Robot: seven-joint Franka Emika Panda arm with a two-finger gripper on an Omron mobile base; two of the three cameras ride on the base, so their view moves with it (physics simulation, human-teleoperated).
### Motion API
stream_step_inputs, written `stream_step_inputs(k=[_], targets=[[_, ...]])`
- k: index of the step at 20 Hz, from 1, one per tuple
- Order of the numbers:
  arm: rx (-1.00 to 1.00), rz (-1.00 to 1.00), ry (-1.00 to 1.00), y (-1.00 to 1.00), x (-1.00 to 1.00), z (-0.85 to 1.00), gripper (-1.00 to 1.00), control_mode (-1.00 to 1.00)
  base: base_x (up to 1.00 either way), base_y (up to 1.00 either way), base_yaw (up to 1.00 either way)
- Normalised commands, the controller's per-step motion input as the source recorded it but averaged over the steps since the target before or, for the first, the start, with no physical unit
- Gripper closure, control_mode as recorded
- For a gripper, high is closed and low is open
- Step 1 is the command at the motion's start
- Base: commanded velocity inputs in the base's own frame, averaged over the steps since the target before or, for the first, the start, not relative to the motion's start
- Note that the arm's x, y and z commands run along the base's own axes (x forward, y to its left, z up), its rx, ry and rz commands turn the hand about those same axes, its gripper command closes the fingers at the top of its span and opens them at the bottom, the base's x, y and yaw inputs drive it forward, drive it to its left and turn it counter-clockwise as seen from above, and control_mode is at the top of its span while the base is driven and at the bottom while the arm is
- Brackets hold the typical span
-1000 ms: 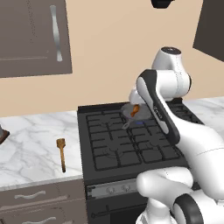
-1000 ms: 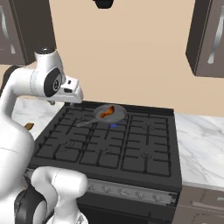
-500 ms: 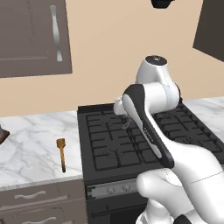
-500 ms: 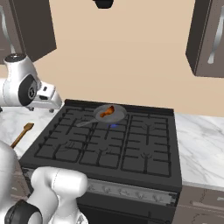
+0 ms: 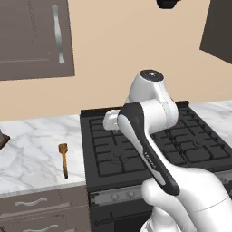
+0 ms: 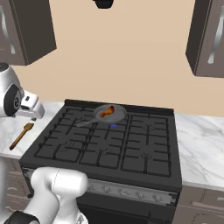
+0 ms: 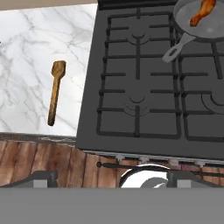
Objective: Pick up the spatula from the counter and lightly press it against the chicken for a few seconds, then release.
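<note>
tool state: tool (image 7: 113, 179) has its fingers (image 7: 43, 178) wide apart, with nothing between them and nothing held.
tool position: it's up in the air by the left end of the stove (image 6: 109, 148). In the right base view it sits at the left margin, above the spatula (image 6: 22, 135) and not touching it. Exact height can't be told.
spatula: wooden, lying flat on the counter (image 7: 30, 48). It's left of the stove, near its side but not touching. The blade end is far and the handle end is near, close to the counter's near edge.
hand view: spatula (image 7: 55, 92) is on the left, stove grates on the right, and the pan (image 7: 210, 30) is in the far-right corner.
chicken: chicken (image 6: 106, 113) is an orange-brown piece sitting in the pan. It's well apart from both the spatula and the tool.
pan: grey, on the stove's far row, left of middle, with the handle pointing near-left. A small blue flame (image 6: 113, 126) shows at its near edge.
counter: white marble, running on both sides of the stove. Drawers (image 5: 36, 204) sit under the left section.
cabinet: a dark wall cabinet (image 5: 31, 36) hangs above the left counter, with a vertical bar handle.
status: spatula not yet picked up, chicken untouched.
</note>
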Motion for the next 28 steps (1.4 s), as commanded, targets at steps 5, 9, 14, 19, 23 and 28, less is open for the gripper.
stream_step_inputs(k=[5,9,14,19,23,28], targets=[[0.11,0.02,0.03,0.31,-0.36,-0.01,-1.00,-1.00,0.00,0.00,0.00],[0.01,0.10,0.00,0.38,-0.15,0.00,-1.00,-1.00,0.00,0.00,0.00],[0.00,0.10,0.01,0.50,-0.02,-0.10,-1.00,-1.00,0.00,0.00,0.00],[0.01,0.07,0.00,0.39,0.00,-0.17,-1.00,-1.00,0.00,0.00,0.00],[0.00,0.08,0.00,0.34,0.00,-0.34,-1.00,-1.00,0.00,0.00,0.00],[-0.05,0.07,0.00,0.29,0.01,-0.33,-1.00,-1.00,0.00,0.00,0.00]])
